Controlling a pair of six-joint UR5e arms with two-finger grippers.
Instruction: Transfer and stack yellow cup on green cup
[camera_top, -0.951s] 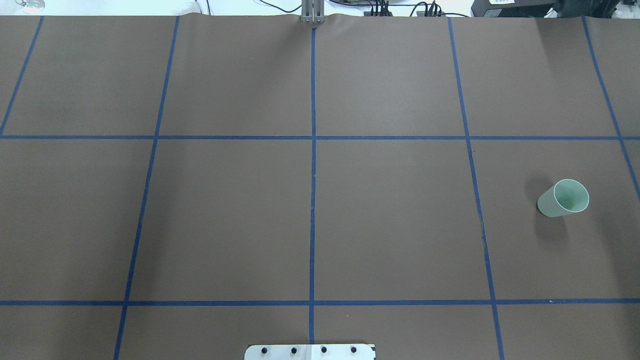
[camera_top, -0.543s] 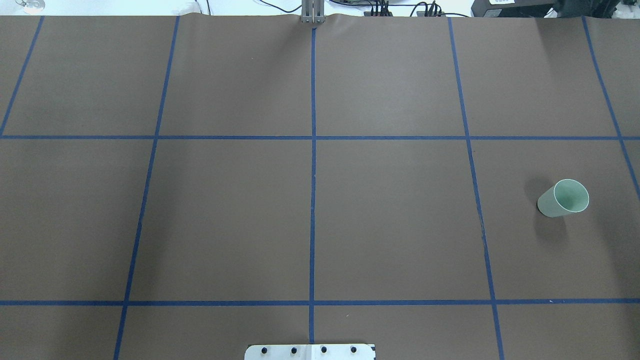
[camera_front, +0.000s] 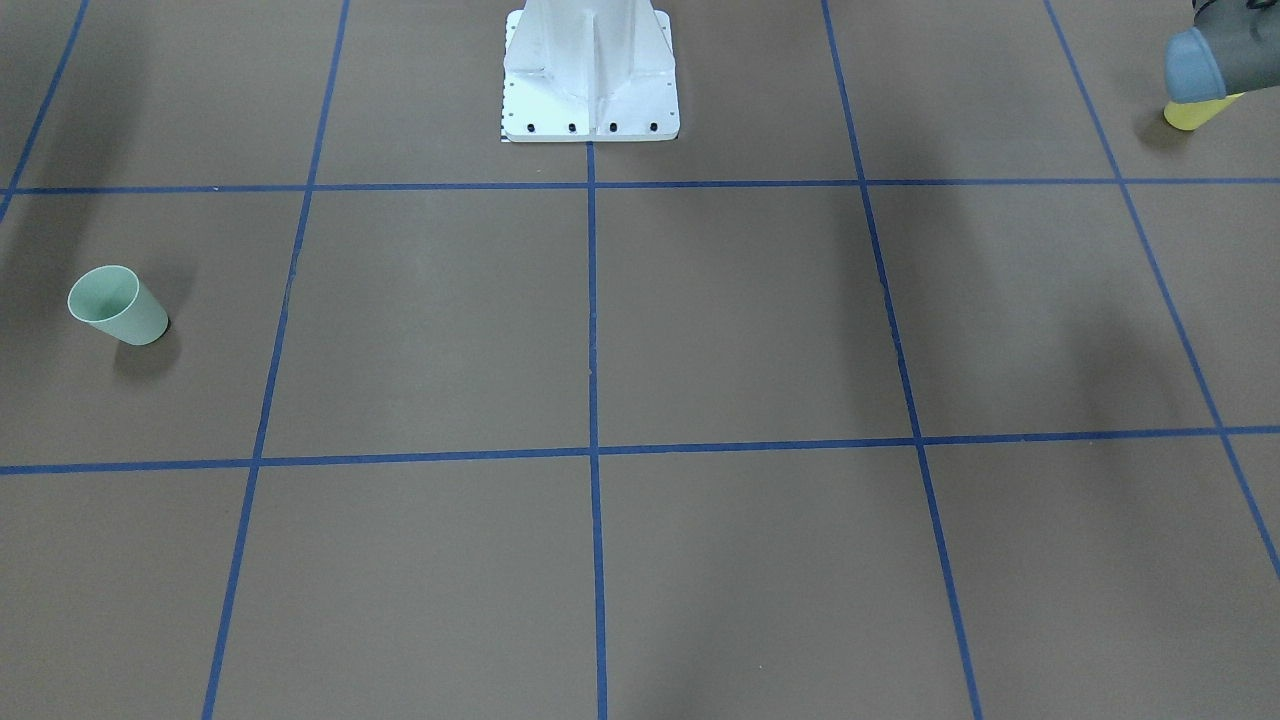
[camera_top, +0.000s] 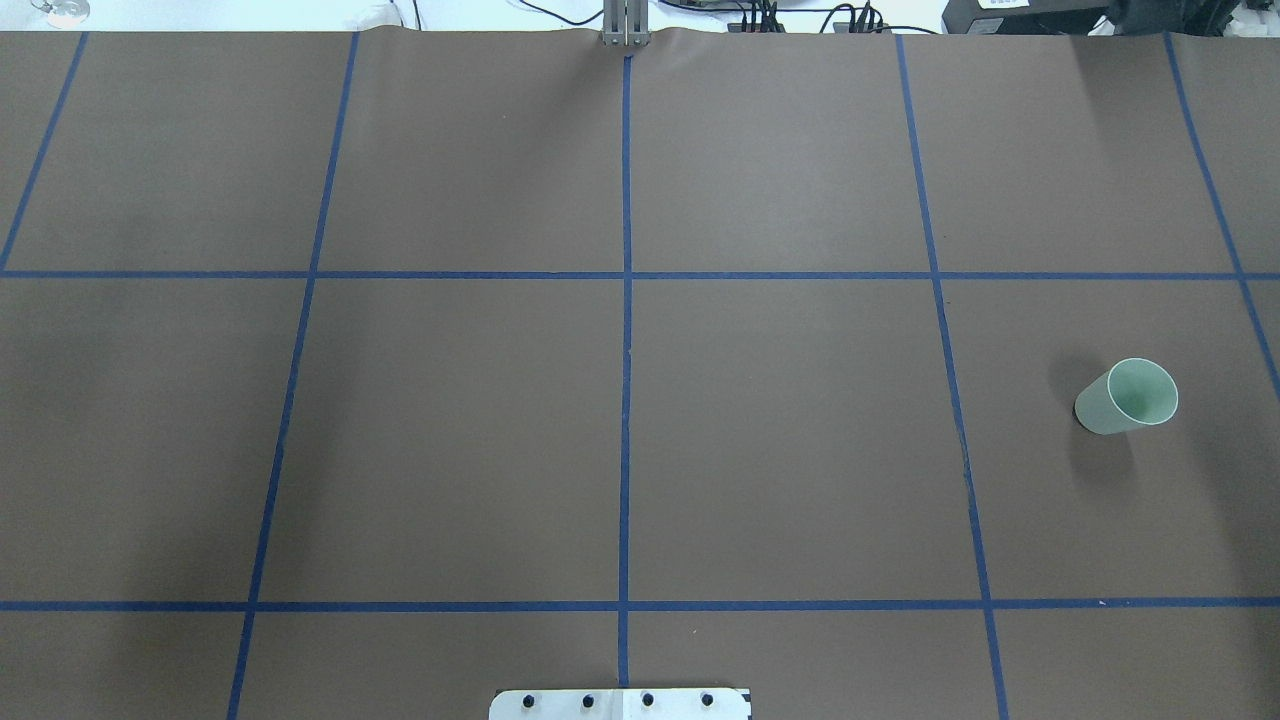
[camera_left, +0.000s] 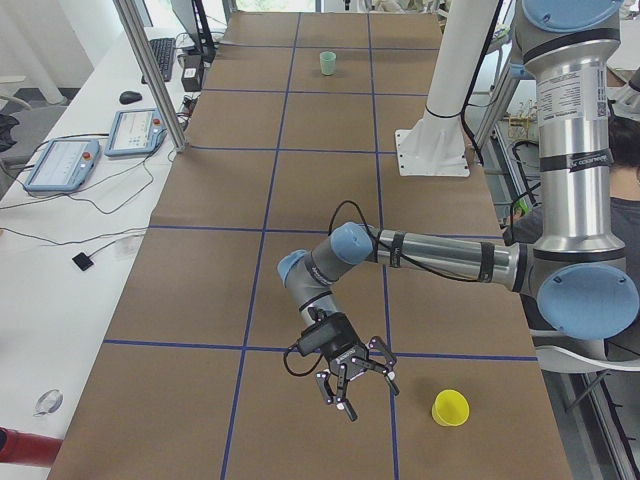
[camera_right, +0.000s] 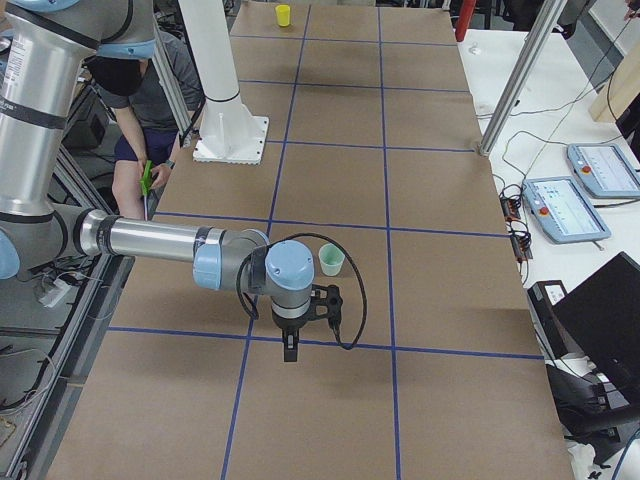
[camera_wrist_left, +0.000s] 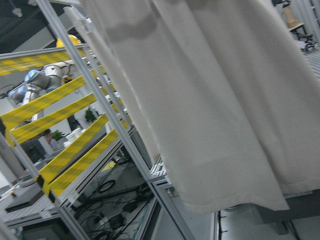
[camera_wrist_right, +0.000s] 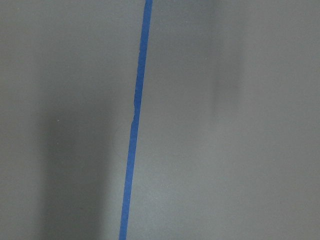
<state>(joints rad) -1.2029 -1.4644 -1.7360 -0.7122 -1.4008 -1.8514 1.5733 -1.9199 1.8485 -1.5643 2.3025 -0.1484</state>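
The left tool (camera_left: 358, 390) hangs high over the worktop (camera_top: 780, 450) at the robot's left end. It shows only in the side view, with its fingers apart. It holds nothing. The yellow cup (camera_left: 450, 408) stands upright near it, not touching it, with the mouth up. The left wrist view shows only a pale curtain and room frames, so this tool does not seem to point at the cup yet.

The right tool (camera_right: 290, 352) points down over a blue tape line (camera_wrist_right: 134, 120), also empty; its fingers are apart too. The green cup (camera_top: 1125, 398) stands upright close to it, at the robot's right side, well apart from the yellow one.

I judge that the task is at its first step: reaching for the yellow cup, not yet gripped. The next move probably calls for turning the left tool toward the cup, bringing it around the wall, and closing gently. After that comes a long carry across, perhaps with a hand-over to the right arm.
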